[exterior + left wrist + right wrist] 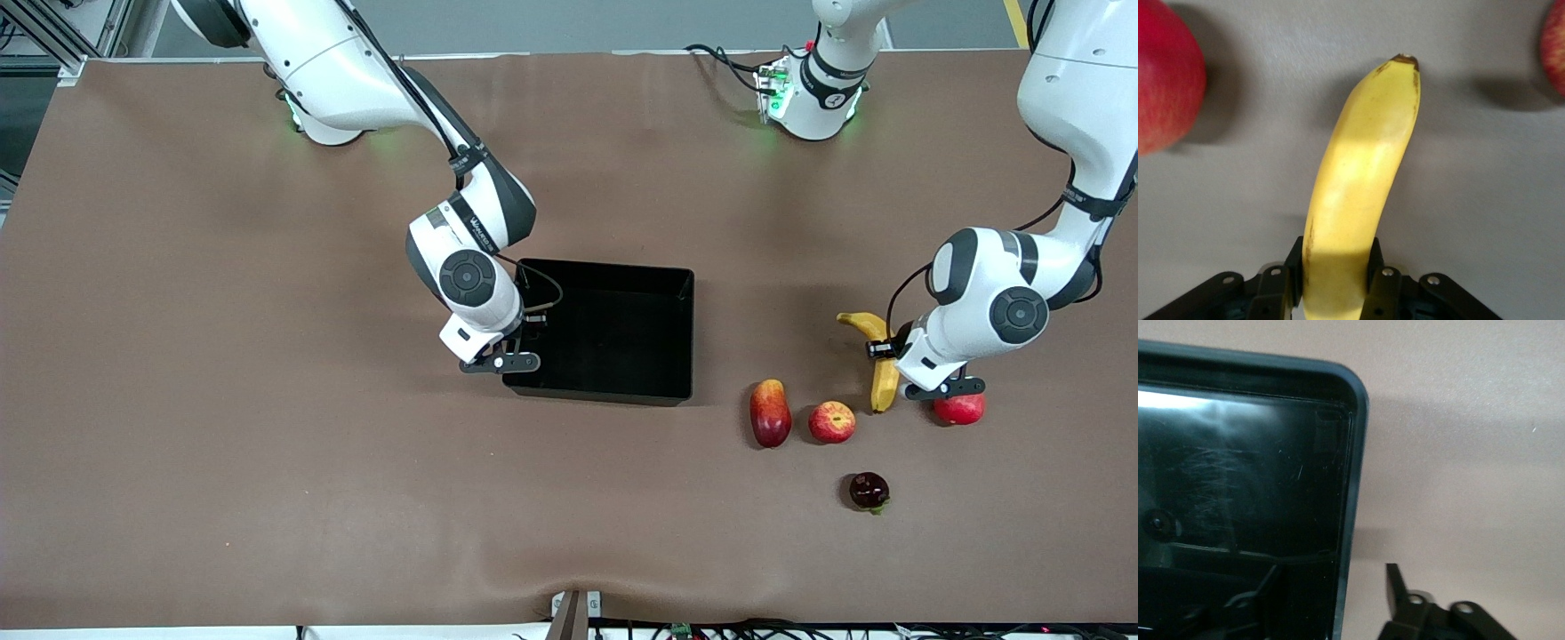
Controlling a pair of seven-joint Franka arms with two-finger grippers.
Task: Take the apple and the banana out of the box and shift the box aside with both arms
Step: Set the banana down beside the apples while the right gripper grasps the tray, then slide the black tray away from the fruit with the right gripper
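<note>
The yellow banana [876, 356] is near the left arm's end of the table. My left gripper [889, 356] is shut on its middle, and the left wrist view shows both pads pressed against the banana [1365, 167] at my left gripper [1336, 280]. The red apple [832, 421] lies nearer the front camera, beside the banana's tip. The black box [613, 329] sits mid-table. My right gripper [507, 360] straddles its wall at the corner toward the right arm's end. In the right wrist view my right gripper [1331, 597] is open: one finger is inside the box [1358, 453], the outer finger [1395, 590] is clear of the wall.
An oblong red-yellow fruit [770, 412] lies beside the apple. A round red fruit [960, 409] sits partly under the left hand. A dark fruit with a crown tip [869, 490] is nearest the front camera. Red fruits [1165, 80] flank the banana's tip.
</note>
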